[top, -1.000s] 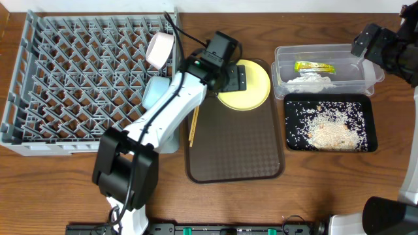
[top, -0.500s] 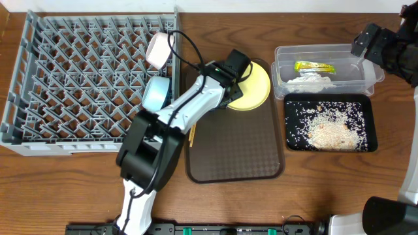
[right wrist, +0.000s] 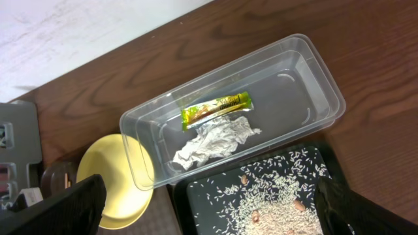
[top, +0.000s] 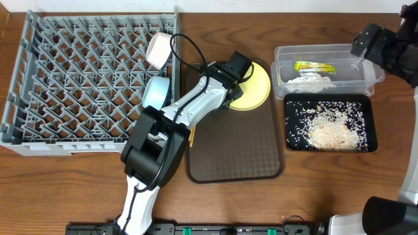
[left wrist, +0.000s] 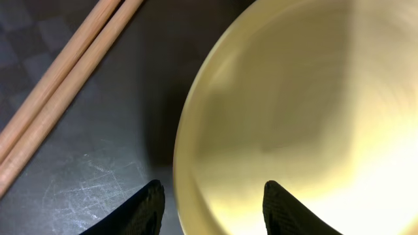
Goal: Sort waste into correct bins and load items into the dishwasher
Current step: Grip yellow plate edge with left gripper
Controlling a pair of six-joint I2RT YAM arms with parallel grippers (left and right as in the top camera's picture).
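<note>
Pegs of the dish rack (top: 78, 72) stand free at nine o'clock from the yellow plate (top: 258, 85), which lies at the twelve-o'clock end of the brown tray (top: 235, 143). Left fingers (left wrist: 149, 210) straddle its rim, parted, not yet pinching; best to close squarely on the rim, then lift clear of the chopsticks (left wrist: 62, 75). Right fingers (right wrist: 78, 202) hang wide apart by the two-o'clock corner of the clear tub (right wrist: 294, 85).

Brown serving tray (top: 241, 147) with rounded corners and a fine checkered texture lies flat on the dark wood-grain surface (top: 65, 189), long side running front to back. Left wrist view shows light scratches on the tray floor. Right wrist view shows a pale whitish area (right wrist: 59, 26) beyond the surface's far edge.
</note>
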